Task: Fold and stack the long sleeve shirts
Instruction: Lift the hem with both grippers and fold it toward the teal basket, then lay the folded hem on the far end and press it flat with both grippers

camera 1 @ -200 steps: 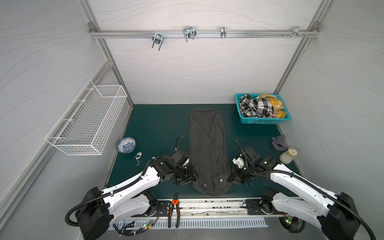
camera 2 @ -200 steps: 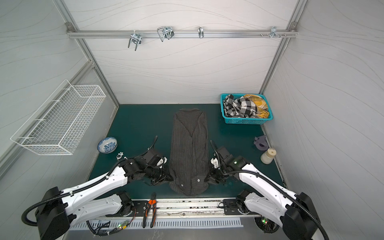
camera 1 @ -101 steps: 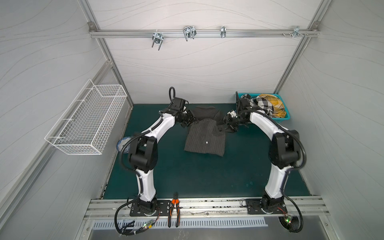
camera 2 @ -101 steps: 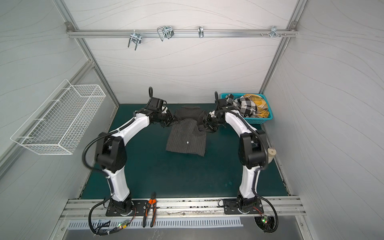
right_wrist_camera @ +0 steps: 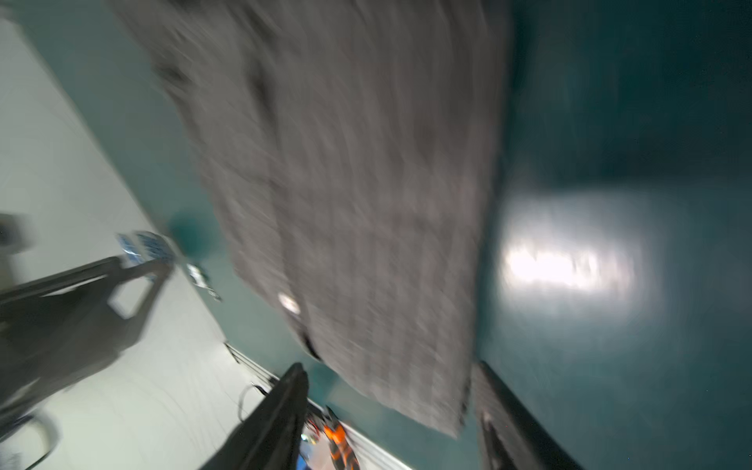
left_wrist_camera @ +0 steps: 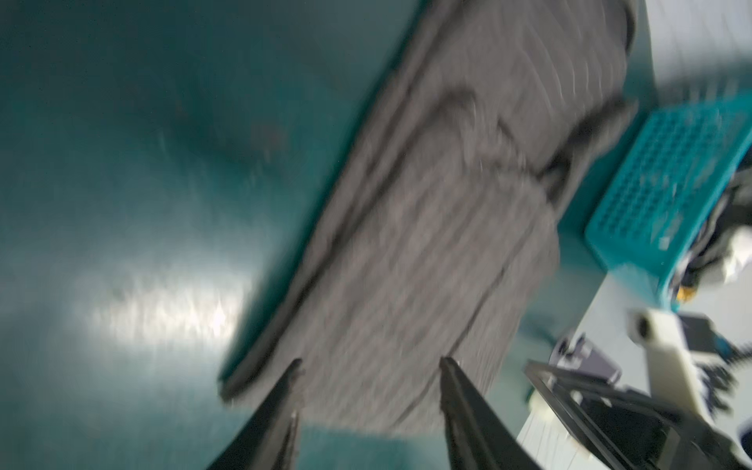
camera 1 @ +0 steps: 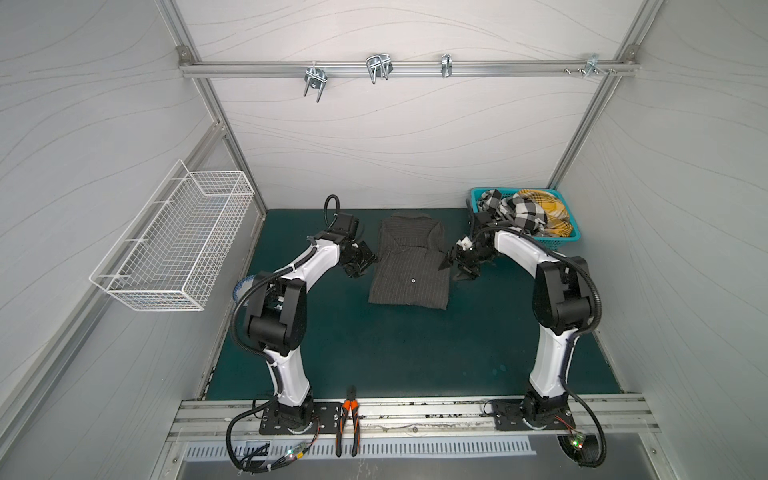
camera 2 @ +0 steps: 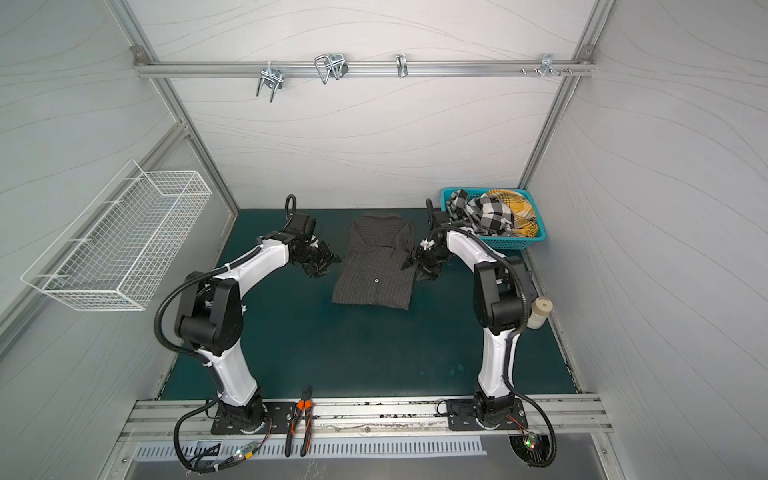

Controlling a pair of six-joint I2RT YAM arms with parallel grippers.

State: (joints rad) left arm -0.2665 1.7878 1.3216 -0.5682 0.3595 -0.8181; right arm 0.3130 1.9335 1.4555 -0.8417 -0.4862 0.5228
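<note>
The dark pinstriped long sleeve shirt (camera 1: 409, 270) (camera 2: 376, 270) lies folded toward the back middle of the green table, collar end by the rear wall, one white button showing on top. My left gripper (camera 1: 360, 261) (camera 2: 322, 262) hovers just off its left edge, apart from the cloth. Just off the right edge is my right gripper (camera 1: 456, 264) (camera 2: 419, 266), also apart. The blurred left wrist view shows the left gripper (left_wrist_camera: 371, 362) open and empty with the shirt (left_wrist_camera: 427, 244) beyond. In the right wrist view the right gripper (right_wrist_camera: 389, 366) is likewise open over the shirt (right_wrist_camera: 346, 183).
A teal basket (camera 1: 557, 242) (left_wrist_camera: 671, 183) of checked clothes stands at the back right, close behind my right arm. A white wire basket (camera 1: 174, 245) hangs on the left wall. Orange-handled pliers (camera 1: 347, 419) lie on the front rail. A cream roll (camera 2: 540, 311) stands by the right wall.
Both grippers, shut on the shirt's near hem a second ago, carried it to the back, folding the shirt in half. They have since let go, opened and drawn aside.
</note>
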